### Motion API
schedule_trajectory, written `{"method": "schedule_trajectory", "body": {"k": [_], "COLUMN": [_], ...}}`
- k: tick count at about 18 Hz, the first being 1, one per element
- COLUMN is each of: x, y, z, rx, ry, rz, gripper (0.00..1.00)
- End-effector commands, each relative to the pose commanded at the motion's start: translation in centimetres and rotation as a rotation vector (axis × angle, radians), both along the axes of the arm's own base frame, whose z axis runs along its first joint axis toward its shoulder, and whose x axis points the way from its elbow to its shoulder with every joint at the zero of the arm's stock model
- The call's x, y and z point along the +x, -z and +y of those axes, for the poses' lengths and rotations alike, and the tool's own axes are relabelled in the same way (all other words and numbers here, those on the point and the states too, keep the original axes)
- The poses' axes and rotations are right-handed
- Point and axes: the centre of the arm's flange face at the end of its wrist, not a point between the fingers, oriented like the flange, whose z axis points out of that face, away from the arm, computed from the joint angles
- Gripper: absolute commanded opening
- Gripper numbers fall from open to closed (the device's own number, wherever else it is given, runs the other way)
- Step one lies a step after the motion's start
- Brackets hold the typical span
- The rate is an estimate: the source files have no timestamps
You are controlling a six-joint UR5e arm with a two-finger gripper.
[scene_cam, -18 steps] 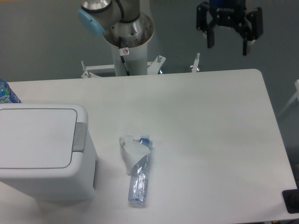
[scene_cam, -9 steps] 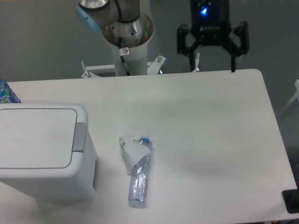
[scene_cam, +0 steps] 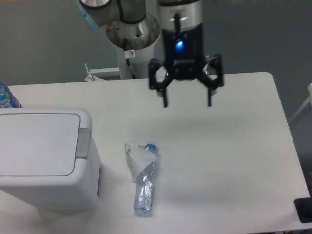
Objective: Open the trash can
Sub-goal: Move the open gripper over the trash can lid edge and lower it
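Note:
The trash can (scene_cam: 46, 158) is a boxy light-grey bin at the table's front left, its flat lid down and a darker grey push tab (scene_cam: 83, 143) on the lid's right edge. My gripper (scene_cam: 187, 104) hangs open above the middle of the table, fingers pointing down and spread wide, nothing between them. It is well to the right of the bin and farther back, not touching it.
A crushed clear plastic bottle (scene_cam: 143, 177) with a blue cap lies just right of the bin. Part of a blue-labelled bottle (scene_cam: 7, 96) shows at the left edge behind the bin. The arm's base column (scene_cam: 132, 44) stands behind the table. A dark object (scene_cam: 304, 210) sits at the front right corner.
The gripper has swung from beyond the table's back right edge leftward and down over the table's middle. It stays open. Trash can and bottle have not moved.

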Motion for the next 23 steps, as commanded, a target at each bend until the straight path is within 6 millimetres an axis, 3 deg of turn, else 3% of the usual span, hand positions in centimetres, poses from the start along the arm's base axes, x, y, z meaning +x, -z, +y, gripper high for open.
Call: {"method": "schedule_trajectory", "body": {"k": [4,11,23], "x": [2.8,5.2,6.4], "y": [0.3,2.6,4.7], "z": [2.4,5.0,7.0], "rx": [0.044,0.077,0.049], "ry": [-0.03,-0.053,-0.037], "rz": [-0.046,-0.176,-0.206], "gripper": [1.0,1.0,1.0]}}
